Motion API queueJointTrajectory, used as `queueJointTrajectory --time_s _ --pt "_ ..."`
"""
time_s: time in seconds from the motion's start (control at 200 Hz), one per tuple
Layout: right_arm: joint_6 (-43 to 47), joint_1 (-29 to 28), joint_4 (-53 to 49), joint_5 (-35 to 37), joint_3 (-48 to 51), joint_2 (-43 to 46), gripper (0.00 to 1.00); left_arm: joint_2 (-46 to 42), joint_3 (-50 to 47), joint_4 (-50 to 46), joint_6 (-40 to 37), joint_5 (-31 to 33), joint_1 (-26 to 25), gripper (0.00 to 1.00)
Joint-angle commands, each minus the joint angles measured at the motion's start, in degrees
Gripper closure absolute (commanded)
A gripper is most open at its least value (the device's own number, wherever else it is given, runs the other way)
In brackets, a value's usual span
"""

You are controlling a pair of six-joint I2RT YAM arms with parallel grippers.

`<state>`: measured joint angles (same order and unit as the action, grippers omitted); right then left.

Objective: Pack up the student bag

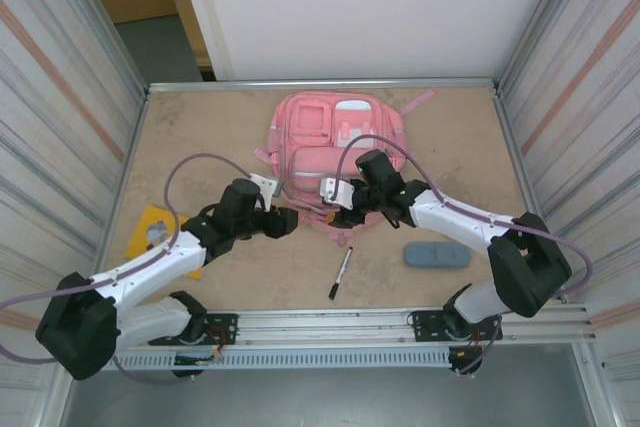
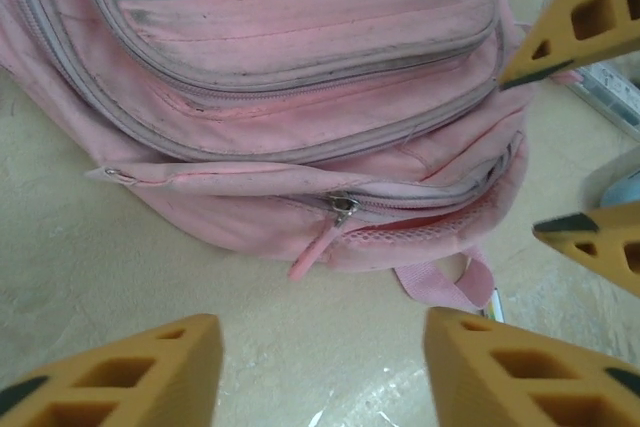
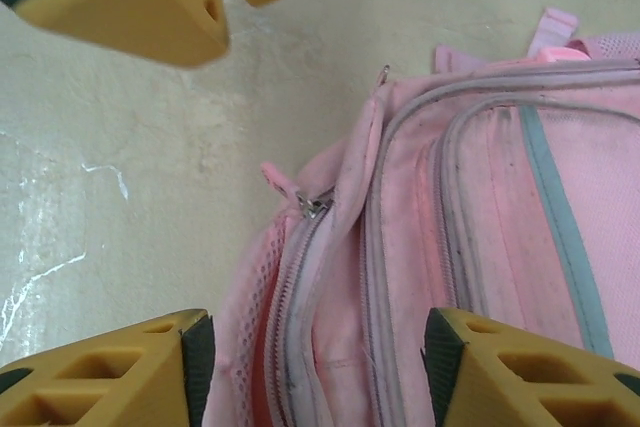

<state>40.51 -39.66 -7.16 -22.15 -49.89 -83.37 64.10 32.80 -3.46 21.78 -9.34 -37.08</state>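
Contents, left to right: flat yellow item (image 1: pixel 152 232) on the sandy surface (image 1: pixel 220 127); my left end effector (image 1: pixel 290 220), fingers parted, empty, just short of the large pink fabric student bag (image 1: pixel 335 147), which lies centre, long axis running away from me; its near-edge metal zip pull (image 2: pixel 341 209) faces both arms; my right end effector (image 1: pixel 328 194), parted, empty, the nearer by my judgement; blue oblong case (image 1: pixel 437 255).
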Motion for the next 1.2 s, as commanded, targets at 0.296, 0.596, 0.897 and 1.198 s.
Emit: queueJointTrajectory --time_s 0.296,0.596,0.897,1.198 --pt "-0.32 -0.96 -0.82 2.77 -3.89 -9.25 0.62 14.57 1.66 11.7 -5.85 -5.93 0.42 0.26" --pt "3.94 0.78 -2.37 -6.04 -3.41 -4.1 1.0 23.63 6.29 15.19 -10.99 -13.35 3.22 0.29" --pt "5.48 1.52 -4.01 -5.89 -4.18 -3.64 1.0 28.13 7.62 19.2 -11.23 -23.1 3.58 0.62" --pt "8.15 2.56 -4.87 -0.42 -2.63 -0.23 1.0 22.63 3.01 19.75 -9.38 -20.36 5.61 1.0"
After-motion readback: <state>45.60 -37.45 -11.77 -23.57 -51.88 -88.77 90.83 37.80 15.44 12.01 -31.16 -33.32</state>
